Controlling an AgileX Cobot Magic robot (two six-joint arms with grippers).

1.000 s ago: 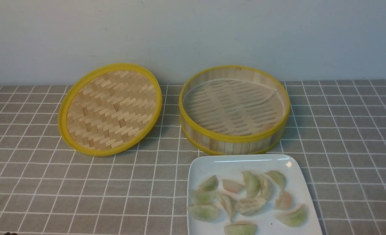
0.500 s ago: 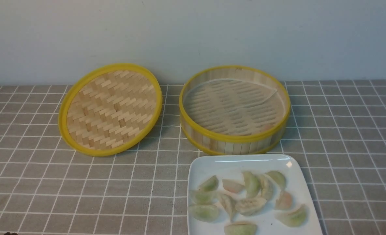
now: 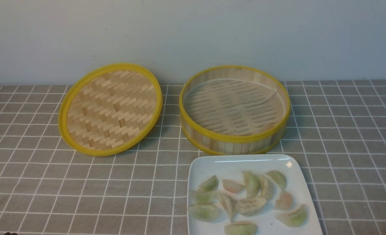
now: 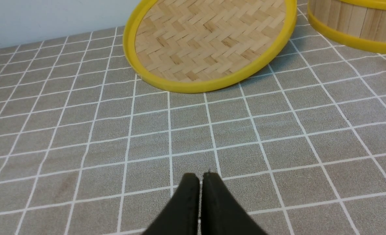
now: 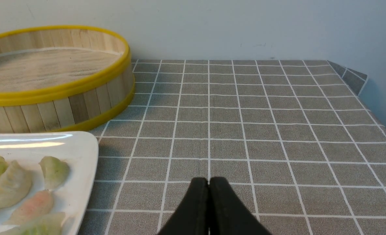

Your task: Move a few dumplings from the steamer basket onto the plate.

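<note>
Partly, frame crops plate.

Yellow-rimmed basket, white plate, green and pinkish dumplings, white-gridded grey cloth

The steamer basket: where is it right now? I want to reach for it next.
In the front view, the steamer basket stands right of centre, just beyond the plate and to the right of the woven lid.

Grid-patterned tablecloth beneath steamer basket, woven lid, white plate
</note>
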